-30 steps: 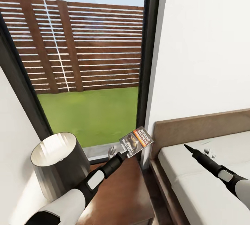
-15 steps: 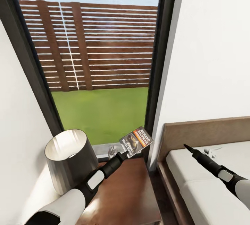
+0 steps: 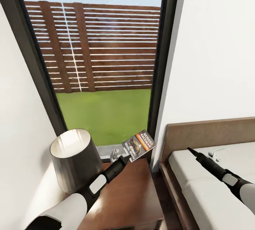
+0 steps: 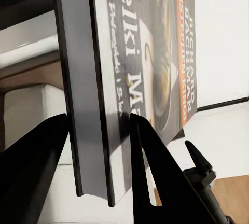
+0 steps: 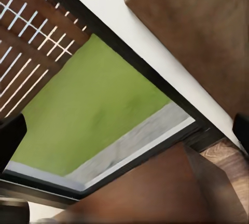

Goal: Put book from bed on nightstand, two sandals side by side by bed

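My left claw [image 3: 124, 158] grips the book [image 3: 139, 145] above the nightstand [image 3: 131, 191]; I should lower it flat, clear of the lamp [image 3: 74, 159], while my right claw [image 3: 188, 149] is open.

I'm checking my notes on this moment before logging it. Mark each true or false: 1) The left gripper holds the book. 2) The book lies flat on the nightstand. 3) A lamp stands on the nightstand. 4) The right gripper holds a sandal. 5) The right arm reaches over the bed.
1) True: the left gripper is shut on the book; the left wrist view shows its fingers on either side of it.
2) False: the book is held up in the air above the nightstand.
3) True: the lamp stands at its left side.
4) False: the right gripper holds nothing.
5) True: it extends above the bed.
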### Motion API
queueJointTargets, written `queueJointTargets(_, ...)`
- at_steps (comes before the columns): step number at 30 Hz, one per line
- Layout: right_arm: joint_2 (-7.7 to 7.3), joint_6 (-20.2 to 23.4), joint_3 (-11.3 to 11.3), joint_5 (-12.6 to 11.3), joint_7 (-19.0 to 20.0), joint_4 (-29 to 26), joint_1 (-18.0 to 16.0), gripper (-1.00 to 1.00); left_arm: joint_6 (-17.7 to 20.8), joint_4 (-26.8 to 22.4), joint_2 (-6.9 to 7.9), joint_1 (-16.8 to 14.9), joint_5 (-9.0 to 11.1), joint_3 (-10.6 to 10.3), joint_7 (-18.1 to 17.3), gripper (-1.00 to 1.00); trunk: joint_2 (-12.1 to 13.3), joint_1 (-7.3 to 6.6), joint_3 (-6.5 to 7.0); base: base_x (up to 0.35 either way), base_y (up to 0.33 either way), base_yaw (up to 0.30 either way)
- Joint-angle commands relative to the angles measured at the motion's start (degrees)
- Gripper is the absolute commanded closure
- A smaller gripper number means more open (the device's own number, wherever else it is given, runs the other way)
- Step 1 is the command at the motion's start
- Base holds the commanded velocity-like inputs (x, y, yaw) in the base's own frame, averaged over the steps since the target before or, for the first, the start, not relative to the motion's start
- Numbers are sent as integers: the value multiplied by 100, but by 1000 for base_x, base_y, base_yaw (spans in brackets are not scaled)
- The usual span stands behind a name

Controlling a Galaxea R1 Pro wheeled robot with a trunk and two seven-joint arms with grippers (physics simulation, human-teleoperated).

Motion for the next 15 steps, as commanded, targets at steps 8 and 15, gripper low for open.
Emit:
queueJointTargets(8,-4,-7,-17,-9,27,25,-11,-100,57,6,0,-5,55,-2,-16,100,-5,0,-7,-19,0,226)
queueJointTargets(15,-4,-7,-17,-9,27,25,-11,-100,58,6,0,-5,53,-2,-10,100,-5,0,-7,-1,0,140)
